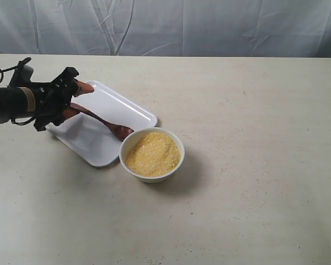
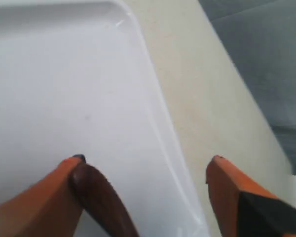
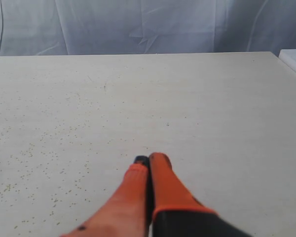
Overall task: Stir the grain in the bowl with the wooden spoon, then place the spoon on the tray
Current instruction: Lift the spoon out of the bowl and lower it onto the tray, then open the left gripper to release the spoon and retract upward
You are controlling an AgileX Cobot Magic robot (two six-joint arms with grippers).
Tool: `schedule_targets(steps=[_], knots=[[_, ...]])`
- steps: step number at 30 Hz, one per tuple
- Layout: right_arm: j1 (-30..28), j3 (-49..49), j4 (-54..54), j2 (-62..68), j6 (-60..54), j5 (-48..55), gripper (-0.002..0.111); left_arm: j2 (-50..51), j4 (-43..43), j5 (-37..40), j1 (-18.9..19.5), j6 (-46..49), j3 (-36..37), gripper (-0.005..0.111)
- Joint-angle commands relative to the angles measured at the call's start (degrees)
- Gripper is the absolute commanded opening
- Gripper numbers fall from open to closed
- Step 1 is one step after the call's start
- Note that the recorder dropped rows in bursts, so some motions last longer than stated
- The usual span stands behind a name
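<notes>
While the left gripper [image 1: 77,100] hides the handle end of the spoon [image 1: 102,120] in the exterior view, its wrist view shows only a blurred stub of handle against one orange finger. The other finger is well apart, so the jaws stand wide, clamping nothing. The spoon lies over the tray [image 1: 127,106], toward the left edge of the bench [image 1: 254,110]; whether it rests flat is unclear. Its long axis runs diagonally, handle toward the far left corner, oval end toward the near right, just beside the bowl [image 1: 154,178] of grain [image 1: 153,153]. The right gripper [image 3: 149,161], fingers pressed together, hangs over speckled bench.
</notes>
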Motion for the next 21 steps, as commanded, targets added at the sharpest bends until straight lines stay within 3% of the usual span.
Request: schedule_targets(steps=[1, 7, 15, 18, 21], knots=[[-0.3, 0.2, -0.1, -0.3, 0.0, -0.6, -0.001, -2.6, 7.8, 9.1, 0.2, 0.0, -1.5, 0.067], [-0.3, 0.2, -0.1, -0.3, 0.0, -0.6, -0.001, -5.5, 15.2, 15.1, 0.2, -0.8, -3.1, 0.067], [-0.3, 0.2, -0.1, -0.3, 0.0, -0.6, -0.001, -6.5, 41.6, 16.7, 0.2, -16.9, -4.9, 0.067], [-0.3, 0.2, -0.1, -0.3, 0.0, -0.6, -0.001, -8.3, 43.0, 14.9, 0.2, -16.9, -4.9, 0.059], [-0.3, 0.2, -0.1, -0.3, 0.0, -0.6, -0.001, -11.8, 43.0, 12.9, 0.2, -16.8, -4.9, 0.038]])
